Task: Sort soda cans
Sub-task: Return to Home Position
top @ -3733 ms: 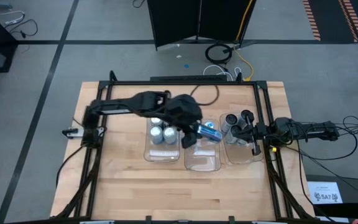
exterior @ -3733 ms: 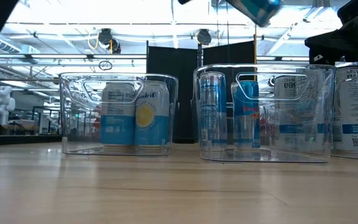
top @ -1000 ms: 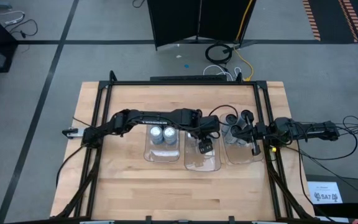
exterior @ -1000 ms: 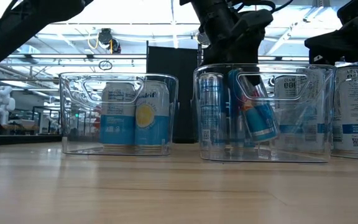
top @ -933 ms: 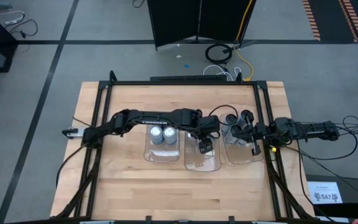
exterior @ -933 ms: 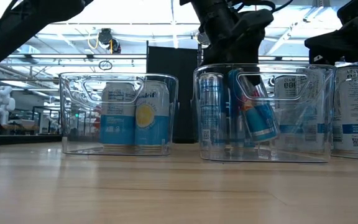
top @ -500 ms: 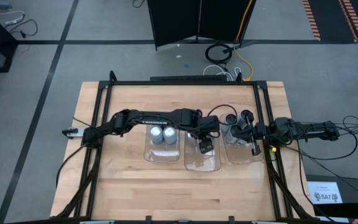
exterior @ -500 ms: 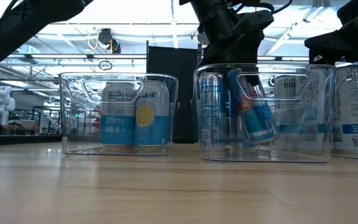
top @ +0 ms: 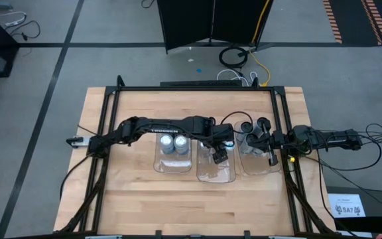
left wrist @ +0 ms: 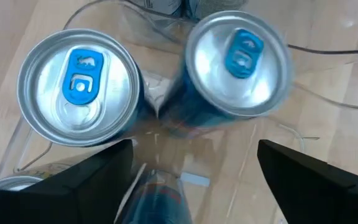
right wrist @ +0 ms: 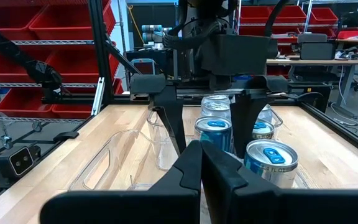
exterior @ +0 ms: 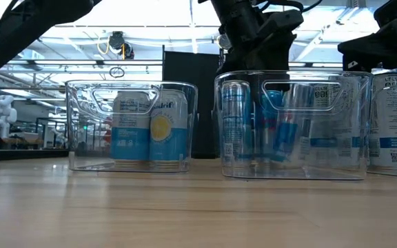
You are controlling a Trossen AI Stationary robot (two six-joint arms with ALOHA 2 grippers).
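Moved: blue can (left wrist: pixel 236 62), no longer in the left gripper (left wrist: pixel 194 149). It now leans in the middle bin (exterior: pixel 343 169), directly below the wide-spread, empty fingers, just beside a second blue can (left wrist: pixel 78 84). Waiting: right gripper (right wrist: pixel 201 152), fingers closed together on nothing, above the right bin (top: pixel 257 171).

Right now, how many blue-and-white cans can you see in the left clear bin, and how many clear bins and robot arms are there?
Blue-and-white metal soda cans showing in the left clear plastic bin: 2 (any behind are hidden)
Clear rectangular plastic bins: 3
Dark robot arms: 2, the left over the middle bin, the right by the right bin
Total: 7
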